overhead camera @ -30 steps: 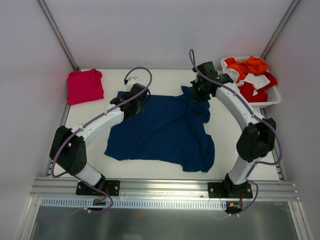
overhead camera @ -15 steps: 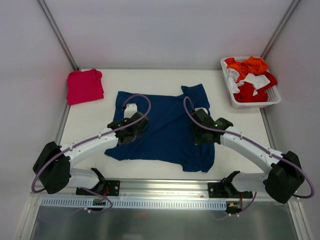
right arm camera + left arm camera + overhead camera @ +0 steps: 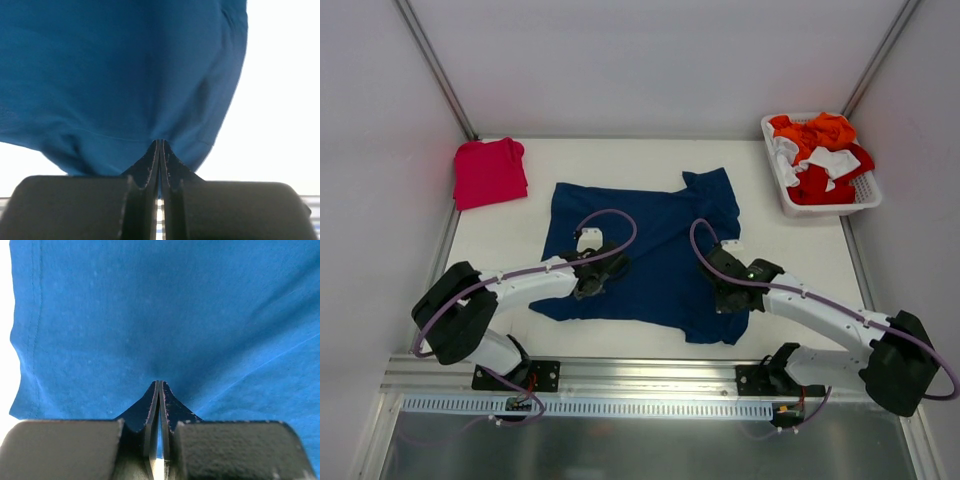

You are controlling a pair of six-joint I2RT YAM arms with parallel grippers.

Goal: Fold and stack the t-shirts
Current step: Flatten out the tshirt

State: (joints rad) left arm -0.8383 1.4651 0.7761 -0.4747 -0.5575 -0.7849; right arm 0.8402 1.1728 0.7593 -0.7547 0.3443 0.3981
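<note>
The navy t-shirt (image 3: 650,250) lies spread flat in the middle of the table. The pinkish-red t-shirt (image 3: 490,172) sits folded at the far left corner. My left gripper (image 3: 598,278) is low over the navy shirt's near-left part, jaws shut. My right gripper (image 3: 728,295) is over its near-right part, also shut. In the left wrist view the shut left gripper (image 3: 159,382) points at smooth blue cloth (image 3: 150,315). In the right wrist view the shut right gripper (image 3: 159,141) meets the shirt (image 3: 125,75) near its edge. No cloth shows between either pair of jaws.
A white basket (image 3: 868,195) at the far right holds a heap of orange, red and white clothes (image 3: 815,135). White enclosure walls stand on three sides, and a metal rail (image 3: 640,370) runs along the near edge by the arm bases.
Both arms have swept from the shirt's far part toward its near edge with shut jaws. The bunched cloth at the shirt's upper right is still there.
</note>
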